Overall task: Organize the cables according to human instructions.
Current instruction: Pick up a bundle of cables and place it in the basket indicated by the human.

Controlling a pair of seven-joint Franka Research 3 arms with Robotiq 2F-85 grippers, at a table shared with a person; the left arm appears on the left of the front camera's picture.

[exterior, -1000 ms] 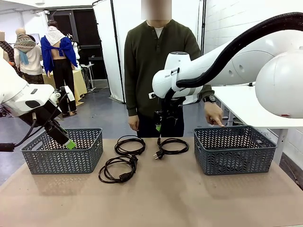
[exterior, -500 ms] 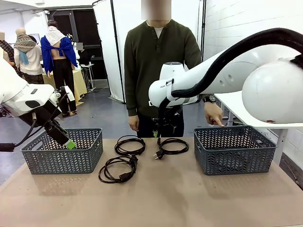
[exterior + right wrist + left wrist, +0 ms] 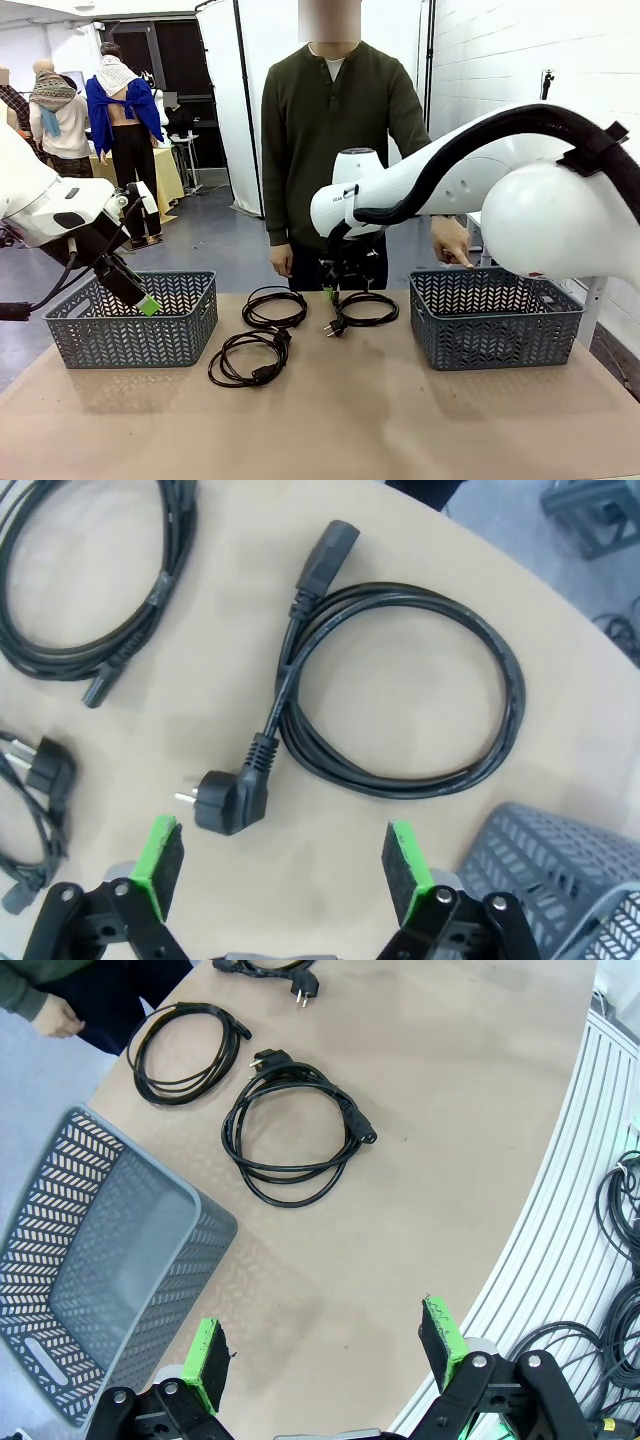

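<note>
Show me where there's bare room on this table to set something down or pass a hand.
Bare: the wide near strip of table in front of both baskets and the cables, plus the left basket's floor. Crowded: the far middle, where three cables lie close together and the open right gripper hangs over the one nearest the right basket.

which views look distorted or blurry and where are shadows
front view: sharp, even light, faint shadows before the left basket and right basket; left wrist view: wide-angle lens bows the table edge; right wrist view: power cable crisp, no glare.
</note>
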